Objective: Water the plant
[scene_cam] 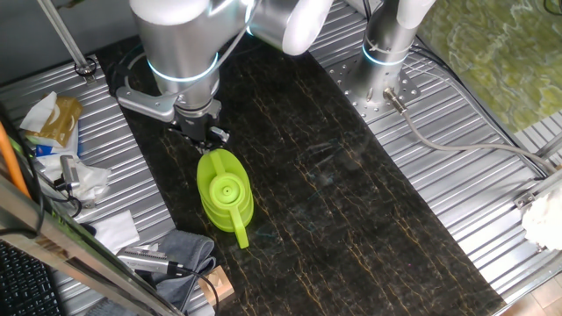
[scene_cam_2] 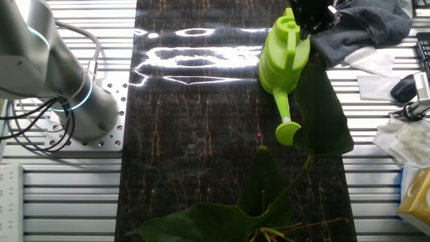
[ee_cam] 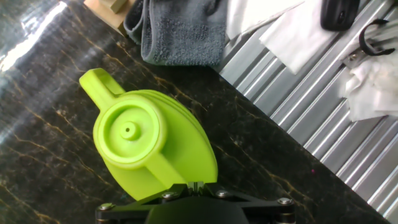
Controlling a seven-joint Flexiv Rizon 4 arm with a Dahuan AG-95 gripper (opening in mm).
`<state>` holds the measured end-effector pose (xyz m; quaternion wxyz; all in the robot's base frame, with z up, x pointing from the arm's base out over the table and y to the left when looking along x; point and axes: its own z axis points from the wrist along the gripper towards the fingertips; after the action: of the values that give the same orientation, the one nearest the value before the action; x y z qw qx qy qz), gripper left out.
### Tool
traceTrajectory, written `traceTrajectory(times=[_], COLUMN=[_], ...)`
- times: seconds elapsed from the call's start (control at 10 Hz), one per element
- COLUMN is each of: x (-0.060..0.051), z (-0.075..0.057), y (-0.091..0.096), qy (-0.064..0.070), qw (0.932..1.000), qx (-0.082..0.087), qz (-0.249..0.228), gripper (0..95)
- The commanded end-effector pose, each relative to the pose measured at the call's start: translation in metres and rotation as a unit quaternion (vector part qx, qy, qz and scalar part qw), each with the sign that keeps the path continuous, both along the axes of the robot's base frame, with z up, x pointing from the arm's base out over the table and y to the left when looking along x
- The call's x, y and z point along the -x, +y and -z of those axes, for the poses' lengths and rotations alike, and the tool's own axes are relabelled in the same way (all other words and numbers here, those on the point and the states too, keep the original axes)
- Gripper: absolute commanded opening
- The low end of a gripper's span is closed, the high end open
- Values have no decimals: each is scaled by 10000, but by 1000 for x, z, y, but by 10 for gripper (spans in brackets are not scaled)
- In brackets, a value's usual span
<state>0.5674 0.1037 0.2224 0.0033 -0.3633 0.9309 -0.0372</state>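
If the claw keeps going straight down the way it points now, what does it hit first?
Most likely the handle end of the lime-green watering can. The claw sits right above it in every view. How much gap remains, or whether it already touches, cannot be told.

Dark marbled worktop point(scene_cam: 351, 202) runs down the middle, gold veins across it, ribbed metal on either side. Sitting right on the dark slab is the lime-green can point(scene_cam: 225, 197), spout pointing toward the plant. Just past the slab's end there's a grey towel point(ee_cam: 180, 31) with a small wooden block point(ee_cam: 112, 9) beside it. White paper point(ee_cam: 298, 31) lies on the ribbed metal, next to the towel. In the other fixed view, broad plant point(scene_cam_2: 269, 195) leaves hang over the slab's near end.
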Motion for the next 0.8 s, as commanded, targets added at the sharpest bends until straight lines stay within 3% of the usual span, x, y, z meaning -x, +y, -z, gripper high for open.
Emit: traceTrajectory(times=[0.1,0.8], x=[-1,-1], z=[0,0], y=[1,1], qy=[36,71], qw=[9999,9992], qx=[-90,-221], qz=[-129,-340], gripper=[0,0])
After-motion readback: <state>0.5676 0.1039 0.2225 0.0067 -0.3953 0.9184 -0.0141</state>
